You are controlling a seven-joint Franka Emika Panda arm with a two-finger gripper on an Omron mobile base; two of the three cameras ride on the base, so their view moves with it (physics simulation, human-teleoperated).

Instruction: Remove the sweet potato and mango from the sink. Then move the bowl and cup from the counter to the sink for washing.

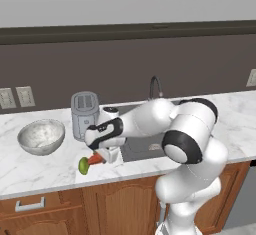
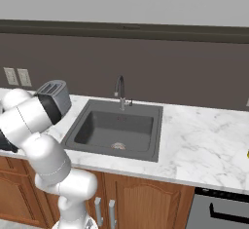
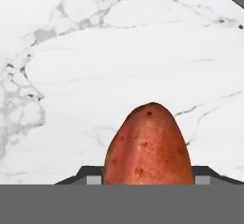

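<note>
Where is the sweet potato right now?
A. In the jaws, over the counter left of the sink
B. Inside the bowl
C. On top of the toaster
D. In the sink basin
A: the sweet potato sits in the gripper over the counter, beside the mango.

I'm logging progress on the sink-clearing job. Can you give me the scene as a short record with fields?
claw: over the counter left of the sink, shut on the sweet potato
sweet potato: held between the fingers, above the marble
mango: on the counter, beside the sweet potato
sink: no produce in it
bowl: on the counter, left of the toaster
</note>
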